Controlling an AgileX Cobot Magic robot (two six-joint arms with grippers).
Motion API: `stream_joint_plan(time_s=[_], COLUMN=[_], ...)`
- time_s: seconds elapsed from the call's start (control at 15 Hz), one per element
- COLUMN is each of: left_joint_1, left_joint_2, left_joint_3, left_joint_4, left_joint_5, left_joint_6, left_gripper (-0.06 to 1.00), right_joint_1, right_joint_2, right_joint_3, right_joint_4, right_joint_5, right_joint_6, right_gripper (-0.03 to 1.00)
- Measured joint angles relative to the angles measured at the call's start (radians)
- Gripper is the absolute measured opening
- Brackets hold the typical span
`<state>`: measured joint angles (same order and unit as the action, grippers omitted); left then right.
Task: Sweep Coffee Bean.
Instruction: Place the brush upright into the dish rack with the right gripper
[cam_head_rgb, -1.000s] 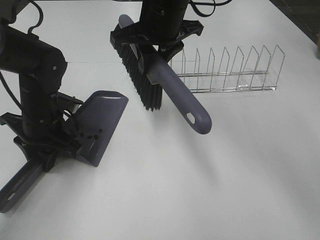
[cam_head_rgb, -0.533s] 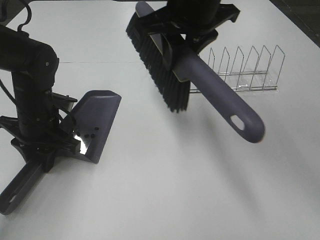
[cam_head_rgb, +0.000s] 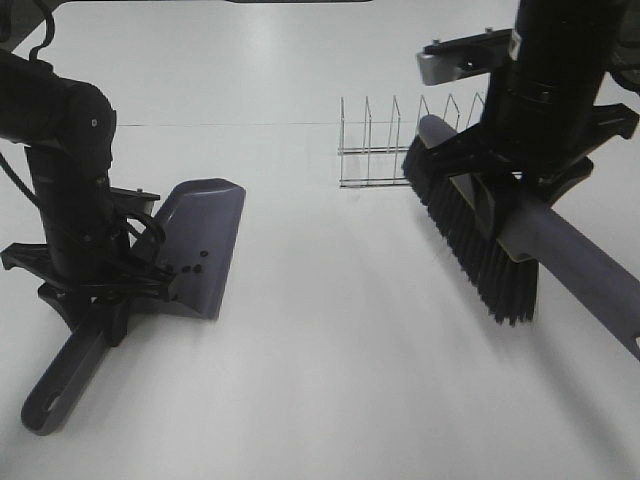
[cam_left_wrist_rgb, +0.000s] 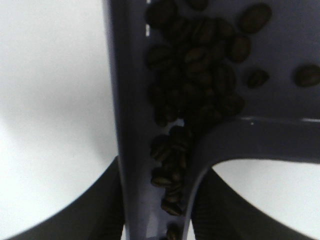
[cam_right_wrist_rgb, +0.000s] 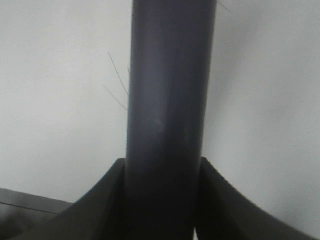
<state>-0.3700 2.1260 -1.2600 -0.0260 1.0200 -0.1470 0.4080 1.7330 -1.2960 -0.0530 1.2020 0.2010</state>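
While the left gripper (cam_head_rgb: 95, 285) clamps the dustpan (cam_head_rgb: 205, 240) by the neck of its handle, the high view shows only a few coffee beans (cam_head_rgb: 190, 268) as dark specks at the back of the pan. No loose ones can be made out on the white table (cam_head_rgb: 320, 380). The right gripper (cam_head_rgb: 520, 175) grasps the brush (cam_head_rgb: 470, 235) well apart from the pan, bristles down and clear of the surface. A wire rack (cam_head_rgb: 385, 140) stands just behind it, and a careless swing back could snag the bristles or the gripper on those wires. The brush's long handle runs out of the picture, so its far end could strike something unseen.

From the left wrist, the beans lie heaped where the pan narrows into its hollow handle, and several already sit in that channel between the dark fingers (cam_left_wrist_rgb: 100, 215). Here lies the main risk. If the handle end drops lower, beans could run down the channel and spill out. Tip the pan forward instead, and the heap could roll off the blade. A jerk of the arm could scatter the shallow outliers.

From the right wrist, the brush handle fills the gap between two closed fingers (cam_right_wrist_rgb: 100, 200). The shaft looks smooth and round, so it could twist or slide in the grip under side load.
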Motion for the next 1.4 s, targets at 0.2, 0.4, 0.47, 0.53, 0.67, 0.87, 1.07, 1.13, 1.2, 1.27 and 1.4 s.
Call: stream_joint_plan(time_s=[0.2, 0.4, 0.47, 0.53, 0.67, 0.87, 1.07, 1.13, 1.2, 1.27, 1.4], left_joint_1=[0.000, 0.000, 0.000, 0.000, 0.000, 0.000, 0.000, 0.000, 0.000, 0.000, 0.000], left_joint_2=[0.000, 0.000, 0.000, 0.000, 0.000, 0.000, 0.000, 0.000, 0.000, 0.000, 0.000], left_joint_3=[0.000, 0.000, 0.000, 0.000, 0.000, 0.000, 0.000, 0.000, 0.000, 0.000, 0.000], left_joint_4=[-0.003, -0.008, -0.008, -0.008, -0.009, -0.010, -0.012, -0.018, -0.022, -0.023, -0.023], left_joint_5=[-0.006, -0.010, -0.010, -0.010, -0.011, -0.011, -0.011, -0.013, -0.014, -0.014, -0.014], left_joint_6=[0.000, 0.001, 0.001, 0.001, 0.001, 0.001, 0.001, 0.001, 0.001, 0.001, 0.001], left_gripper=[0.34, 0.34, 0.34, 0.34, 0.34, 0.34, 0.34, 0.34, 0.34, 0.34, 0.34], right_joint_1=[-0.150, -0.303, -0.317, -0.336, -0.338, -0.338, -0.338, -0.338, -0.338, -0.338, -0.338], right_joint_2=[0.000, 0.064, 0.083, 0.117, 0.176, 0.257, 0.351, 0.371, 0.388, 0.406, 0.439], right_joint_3=[0.018, 0.018, 0.018, 0.017, -0.016, -0.138, -0.298, -0.327, -0.349, -0.375, -0.412], right_joint_4=[0.027, 0.030, 0.030, 0.028, 0.014, 0.003, 0.008, 0.008, 0.008, 0.008, 0.012], right_joint_5=[-0.079, -0.101, -0.101, -0.101, -0.095, -0.087, -0.007, 0.009, 0.018, 0.021, 0.030], right_joint_6=[-0.025, -0.084, -0.089, -0.099, -0.113, -0.114, -0.132, -0.136, -0.141, -0.146, -0.158], right_gripper=[0.31, 0.31, 0.31, 0.31, 0.31, 0.31, 0.31, 0.31, 0.31, 0.31, 0.31])
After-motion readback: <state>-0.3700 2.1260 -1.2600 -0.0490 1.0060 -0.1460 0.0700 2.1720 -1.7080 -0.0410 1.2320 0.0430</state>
